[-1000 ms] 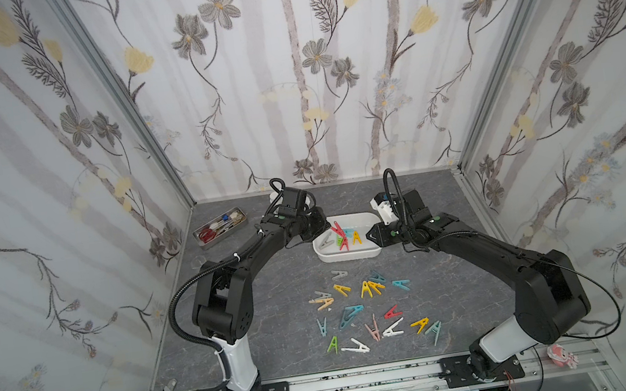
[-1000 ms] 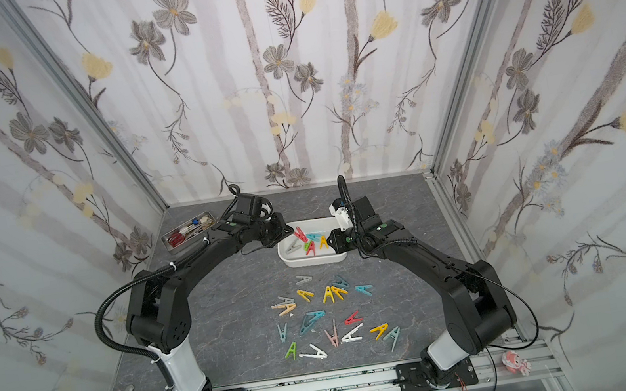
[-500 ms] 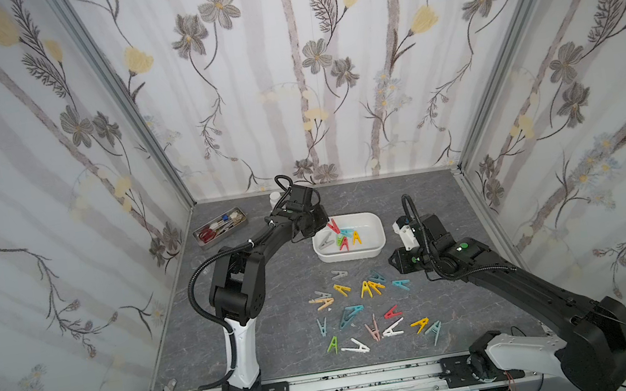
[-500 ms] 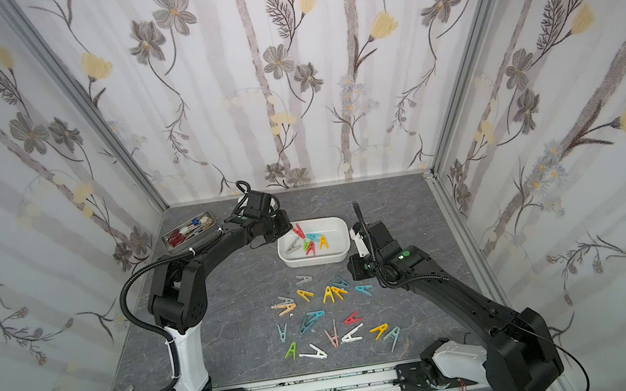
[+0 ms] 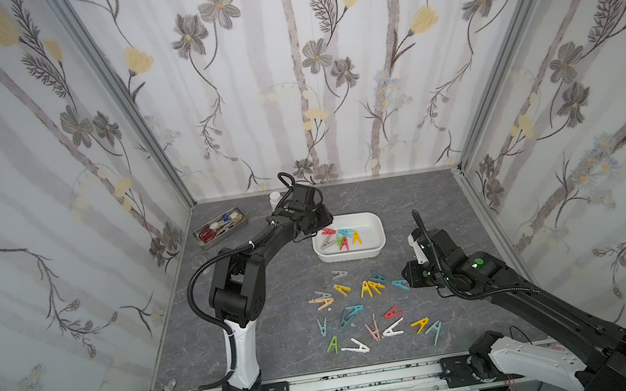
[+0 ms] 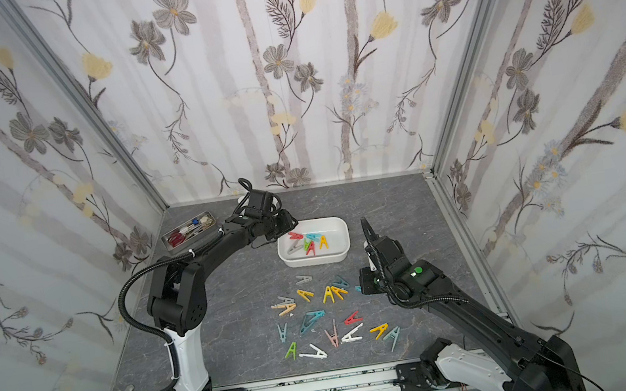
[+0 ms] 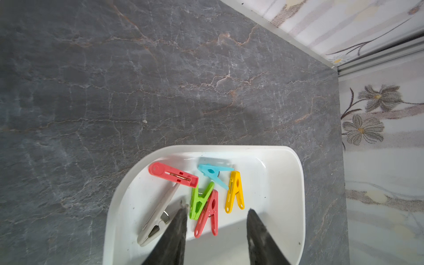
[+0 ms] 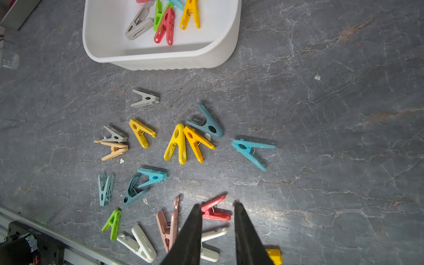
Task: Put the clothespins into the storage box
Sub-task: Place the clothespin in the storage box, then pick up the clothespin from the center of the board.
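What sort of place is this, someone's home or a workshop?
Likely a robot test booth, not a home: left arm and right arm bolted to a metal rail, wallpapered panels around a small tabletop.

The left hand (image 5: 321, 220) hangs over the left end of the white storage box (image 5: 353, 256), which holds a few clothespins (image 5: 344, 238), while the right hand (image 5: 409, 276) hovers just beside the loose clothespins (image 5: 370, 288) scattered on the grey worktop (image 5: 275, 293).
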You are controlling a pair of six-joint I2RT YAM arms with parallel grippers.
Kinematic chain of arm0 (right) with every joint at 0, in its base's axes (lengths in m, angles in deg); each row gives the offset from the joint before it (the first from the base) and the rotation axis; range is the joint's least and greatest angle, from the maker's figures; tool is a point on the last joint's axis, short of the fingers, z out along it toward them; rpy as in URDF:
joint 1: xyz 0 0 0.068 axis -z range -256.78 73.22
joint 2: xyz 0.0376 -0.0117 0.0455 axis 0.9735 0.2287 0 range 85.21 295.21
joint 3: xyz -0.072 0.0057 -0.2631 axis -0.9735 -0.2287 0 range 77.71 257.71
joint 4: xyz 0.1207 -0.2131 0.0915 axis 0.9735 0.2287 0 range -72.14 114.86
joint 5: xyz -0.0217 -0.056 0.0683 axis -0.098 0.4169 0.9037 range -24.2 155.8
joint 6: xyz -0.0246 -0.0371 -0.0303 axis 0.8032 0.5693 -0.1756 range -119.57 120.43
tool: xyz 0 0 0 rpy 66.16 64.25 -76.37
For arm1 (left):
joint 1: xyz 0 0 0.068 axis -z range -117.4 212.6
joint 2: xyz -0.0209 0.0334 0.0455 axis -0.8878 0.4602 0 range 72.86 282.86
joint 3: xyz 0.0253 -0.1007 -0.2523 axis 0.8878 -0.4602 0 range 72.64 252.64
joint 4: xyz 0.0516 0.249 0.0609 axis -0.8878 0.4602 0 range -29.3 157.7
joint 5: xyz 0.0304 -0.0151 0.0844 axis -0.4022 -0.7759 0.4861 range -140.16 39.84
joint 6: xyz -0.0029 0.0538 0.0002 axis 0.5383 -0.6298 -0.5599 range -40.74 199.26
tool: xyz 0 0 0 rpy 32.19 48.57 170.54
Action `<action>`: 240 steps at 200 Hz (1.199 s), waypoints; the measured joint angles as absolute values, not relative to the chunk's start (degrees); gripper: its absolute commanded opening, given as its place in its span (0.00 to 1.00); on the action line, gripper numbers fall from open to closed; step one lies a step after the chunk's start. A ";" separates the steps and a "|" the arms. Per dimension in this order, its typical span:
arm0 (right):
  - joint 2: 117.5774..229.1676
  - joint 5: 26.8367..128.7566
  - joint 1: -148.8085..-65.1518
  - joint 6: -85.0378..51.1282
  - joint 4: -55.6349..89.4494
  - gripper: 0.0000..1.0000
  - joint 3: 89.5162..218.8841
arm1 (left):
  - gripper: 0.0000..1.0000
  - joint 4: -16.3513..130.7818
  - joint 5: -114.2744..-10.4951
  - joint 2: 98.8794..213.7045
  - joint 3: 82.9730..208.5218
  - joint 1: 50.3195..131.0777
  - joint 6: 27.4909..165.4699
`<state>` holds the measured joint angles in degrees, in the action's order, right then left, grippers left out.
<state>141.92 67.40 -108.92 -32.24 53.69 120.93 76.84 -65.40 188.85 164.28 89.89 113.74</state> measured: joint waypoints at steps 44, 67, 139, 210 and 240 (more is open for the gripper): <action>136.47 64.65 -110.38 -38.20 56.01 0.28 115.75 | 0.43 75.61 -64.50 184.78 161.28 91.24 111.95; 135.82 62.99 -111.63 -40.61 57.17 0.27 114.99 | 0.43 74.33 -63.70 182.36 157.98 92.03 111.16; 136.50 59.34 -116.42 -46.25 59.97 0.30 114.18 | 0.43 68.58 -62.21 174.73 146.71 93.17 110.99; 134.27 56.91 -122.89 -55.71 67.16 0.33 112.49 | 0.43 64.80 -63.32 171.43 140.34 93.25 112.32; 133.11 55.27 -127.98 -60.71 71.18 0.35 112.30 | 0.44 63.53 -63.89 169.70 139.19 93.30 112.73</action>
